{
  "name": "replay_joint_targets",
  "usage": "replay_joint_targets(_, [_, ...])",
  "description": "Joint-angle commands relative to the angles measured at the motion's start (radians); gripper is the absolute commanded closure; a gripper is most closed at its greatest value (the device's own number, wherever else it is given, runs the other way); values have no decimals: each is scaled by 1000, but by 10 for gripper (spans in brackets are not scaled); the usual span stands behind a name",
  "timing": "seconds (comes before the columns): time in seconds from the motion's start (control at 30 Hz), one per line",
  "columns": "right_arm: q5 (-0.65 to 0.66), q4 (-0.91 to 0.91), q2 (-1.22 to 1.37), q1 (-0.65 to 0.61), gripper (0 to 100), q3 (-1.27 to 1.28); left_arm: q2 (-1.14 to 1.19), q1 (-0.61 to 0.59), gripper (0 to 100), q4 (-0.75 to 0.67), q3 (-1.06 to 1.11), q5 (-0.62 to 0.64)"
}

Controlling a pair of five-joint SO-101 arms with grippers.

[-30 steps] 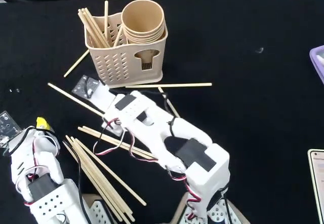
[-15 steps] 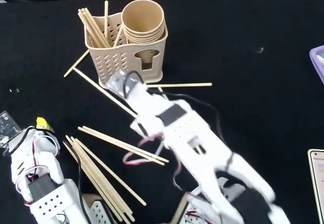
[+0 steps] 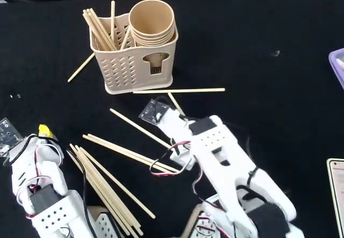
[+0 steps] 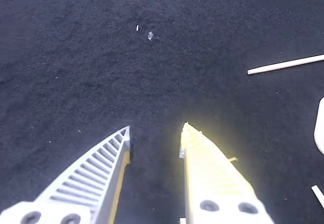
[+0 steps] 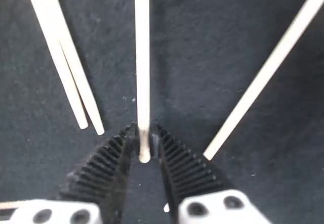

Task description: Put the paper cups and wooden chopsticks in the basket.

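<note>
My right gripper is shut on the near end of one wooden chopstick. From above, that chopstick slants left and away from the right gripper over the black table, in front of the beige basket. Stacked paper cups and several chopsticks stand in the basket. Loose chopsticks lie as a bundle, a pair and singles. My left gripper is open over bare cloth at the front left, on the left arm.
A purple container sits at the right edge, with a white card nearer the front. In the left wrist view a chopstick tip lies off to one side. Another chopstick lies beside the held one.
The right arm carried the chopstick from the left up towards the basket front, then drew back towards the near right with it. The left arm has not moved.
</note>
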Motion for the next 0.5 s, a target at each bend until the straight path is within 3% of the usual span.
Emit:
replay_joint_targets(0.0, [-58,5,65,-37,795,-139,-14,-4,834,-14,-13,-3])
replay_joint_targets(0.3, [-166,-100,423,-213,800,-460,-14,-4,834,-14,-13,-8])
replay_joint_targets(0.47, [-175,-92,657,-213,804,-639,-14,-4,834,-12,-13,-8])
